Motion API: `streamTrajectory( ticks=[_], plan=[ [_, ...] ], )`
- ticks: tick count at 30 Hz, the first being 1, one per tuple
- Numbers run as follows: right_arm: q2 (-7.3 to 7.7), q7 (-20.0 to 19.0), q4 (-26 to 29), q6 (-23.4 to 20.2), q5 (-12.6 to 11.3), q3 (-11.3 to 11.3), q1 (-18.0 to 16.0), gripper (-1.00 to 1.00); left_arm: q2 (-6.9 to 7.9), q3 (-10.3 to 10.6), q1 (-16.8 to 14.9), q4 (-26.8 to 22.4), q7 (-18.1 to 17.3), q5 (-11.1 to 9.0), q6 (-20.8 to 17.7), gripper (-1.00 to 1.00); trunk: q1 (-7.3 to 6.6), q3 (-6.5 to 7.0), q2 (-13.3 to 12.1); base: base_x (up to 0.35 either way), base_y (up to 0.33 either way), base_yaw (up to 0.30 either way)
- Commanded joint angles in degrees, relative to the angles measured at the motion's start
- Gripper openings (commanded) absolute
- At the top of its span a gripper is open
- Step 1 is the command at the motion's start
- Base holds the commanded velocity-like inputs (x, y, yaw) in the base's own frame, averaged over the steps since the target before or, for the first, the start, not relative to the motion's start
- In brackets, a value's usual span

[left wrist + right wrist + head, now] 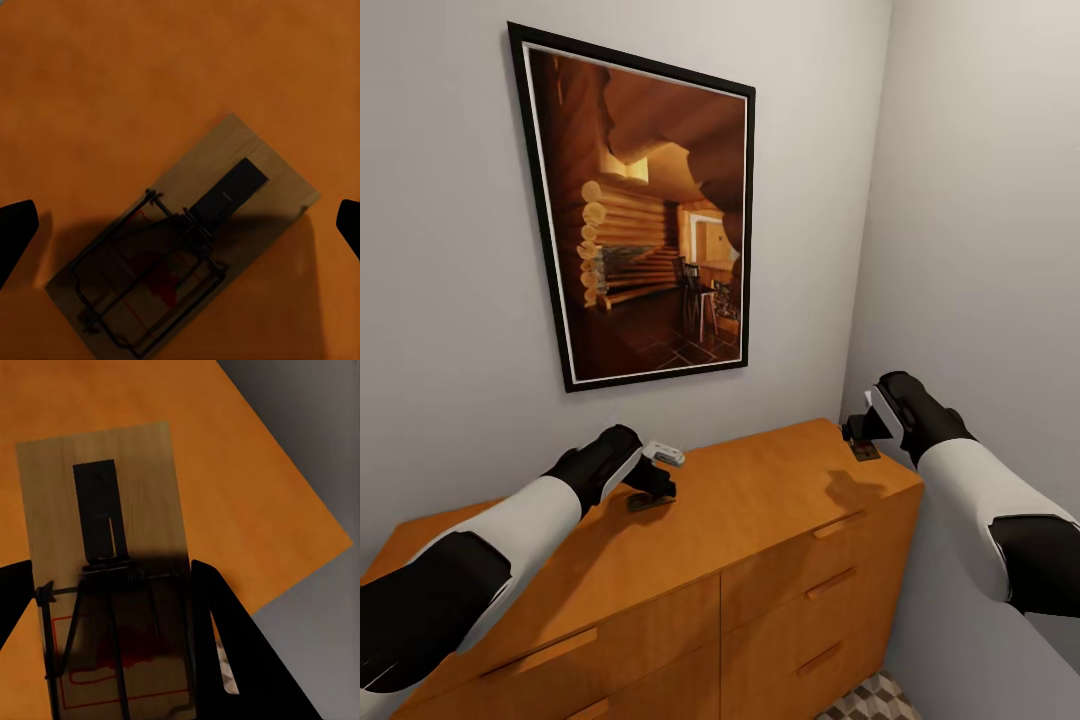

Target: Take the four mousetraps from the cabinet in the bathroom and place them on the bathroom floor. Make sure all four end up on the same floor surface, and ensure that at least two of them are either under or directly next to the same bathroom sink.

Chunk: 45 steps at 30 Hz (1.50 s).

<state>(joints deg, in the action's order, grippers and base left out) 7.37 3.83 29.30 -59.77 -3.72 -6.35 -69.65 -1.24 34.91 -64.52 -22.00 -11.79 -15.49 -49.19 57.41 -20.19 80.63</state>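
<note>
The orange-brown cabinet (760,520) stands against the wall in the head view. One mousetrap (187,240) lies flat on its top, a tan board with dark wire and a red mark. My left gripper (652,487) hovers just above that mousetrap (650,500), open, with its fingertips (16,232) wide apart on either side. Near the cabinet's far right corner, my right gripper (860,437) is shut on a second mousetrap (105,562), its fingers (225,645) against the board's long sides. This mousetrap (865,450) looks held a little above the top.
A large framed picture (645,215) hangs on the wall behind the cabinet. A bare wall (990,250) closes in on the right, close to my right arm. A patch of cube-patterned bathroom floor (872,700) shows below the cabinet's drawers (830,585).
</note>
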Motion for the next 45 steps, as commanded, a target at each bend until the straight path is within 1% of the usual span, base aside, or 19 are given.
streamTrajectory(
  ticks=[1, 14, 18, 19, 22, 25, 31, 45],
  plan=[
    [0.08, 0.47, 0.06, -0.23, -0.59, -0.39, -0.04, -1.00, 0.05, 0.43, -0.08, 0.07, -0.03, -0.42, -0.15, 1.00, 0.00, -0.07, 0.05, 0.000, 0.000, 0.000],
    [0.10, 0.47, 0.08, -0.23, -0.59, -0.39, -0.04, -1.00, -0.04, 0.47, -0.08, 3.24, -0.65, -0.49, 0.31, 1.00, 0.00, -0.07, 0.05, 0.000, 0.000, 0.000],
    [0.10, 0.47, 0.09, -0.23, -0.59, -0.35, -0.04, -1.00, -0.06, 0.46, -0.08, 4.44, -0.68, -0.50, 1.88, 1.00, 0.00, -0.07, 0.05, 0.000, 0.000, 0.000],
    [0.10, 0.47, 0.11, -0.23, -0.59, -0.34, -0.04, -1.00, -0.10, 0.48, -0.08, 5.15, -0.68, -0.50, 2.92, 1.00, 0.00, -0.07, 0.05, 0.000, 0.000, 0.000],
    [0.10, 0.47, 0.08, -0.23, -0.59, -0.38, -0.04, -1.00, -0.19, 0.50, -0.08, 6.49, -0.69, -0.51, 4.45, 1.00, 0.00, -0.07, 0.05, 0.000, 0.000, 0.000],
    [0.10, 0.47, 0.07, -0.23, -0.59, -0.40, -0.04, -1.00, -0.23, 0.51, -0.08, 7.41, -0.69, -0.51, 5.17, 1.00, 0.00, -0.07, 0.05, 0.000, 0.000, 0.000],
    [0.10, 0.47, 0.06, -0.23, -0.59, -0.41, -0.04, -1.00, -0.25, 0.51, -0.08, 8.58, -0.69, -0.51, 5.64, 1.00, 0.00, -0.07, 0.05, 0.000, 0.000, 0.000],
    [0.10, 0.47, 0.06, -0.23, -0.59, -0.37, -0.04, -1.00, -0.27, 0.51, -0.08, 9.33, -0.69, -0.51, 5.96, 1.00, 0.00, -0.07, 0.05, 0.000, 0.000, 0.000]
  ],
)
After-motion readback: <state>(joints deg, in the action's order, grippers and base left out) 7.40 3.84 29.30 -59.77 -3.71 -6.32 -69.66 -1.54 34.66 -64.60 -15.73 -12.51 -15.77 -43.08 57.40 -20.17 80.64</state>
